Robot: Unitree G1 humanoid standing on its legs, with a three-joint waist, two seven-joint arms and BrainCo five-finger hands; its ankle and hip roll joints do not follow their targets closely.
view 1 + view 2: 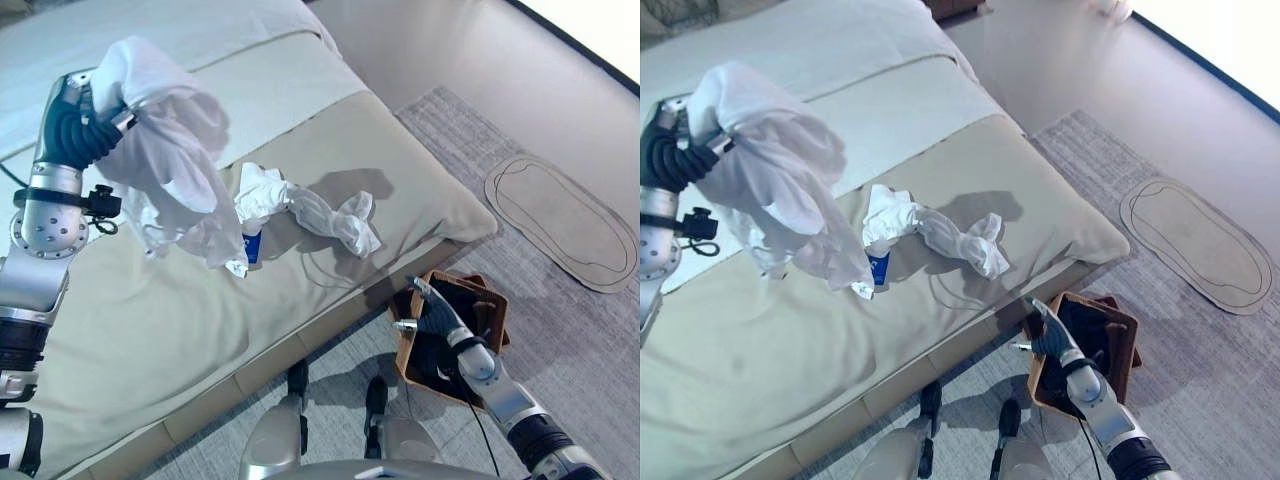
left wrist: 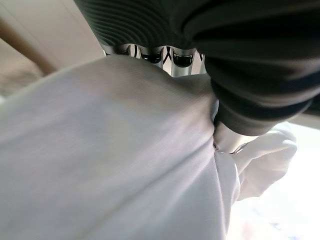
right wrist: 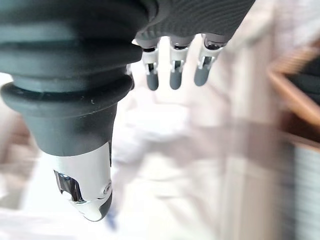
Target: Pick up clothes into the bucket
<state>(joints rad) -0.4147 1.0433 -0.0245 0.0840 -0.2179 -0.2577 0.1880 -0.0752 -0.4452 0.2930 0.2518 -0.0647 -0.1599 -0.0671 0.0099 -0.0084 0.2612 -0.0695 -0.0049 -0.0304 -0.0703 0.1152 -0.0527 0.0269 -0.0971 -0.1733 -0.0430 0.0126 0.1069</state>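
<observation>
Right hand point(image 1: 436, 312) was closest, fingers straight and relaxed, holding nothing, right over the brown bucket point(image 1: 492, 305) on the floor by the bed point(image 1: 150, 330). Left hand point(image 1: 82, 112) was raised up, clamped on a white garment point(image 1: 170, 165) hanging from it. Below that hand, 1 more crumpled white piece point(image 1: 310, 210) lay on the bed.

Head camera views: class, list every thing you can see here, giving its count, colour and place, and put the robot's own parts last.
Held garment: one, white, hanging from the left hand above the bed.
Twisted garment: one, white, lying on the bed near its edge.
Bed: one, beige cover, left of the scene.
Bucket: one, brown with dark inside, on the floor beside the bed.
Rug: one, grey, under the bucket.
Mat: one, beige oval, on the rug.
Left hand: fingers curled in the held garment.
Right hand: open, over the bucket.
</observation>
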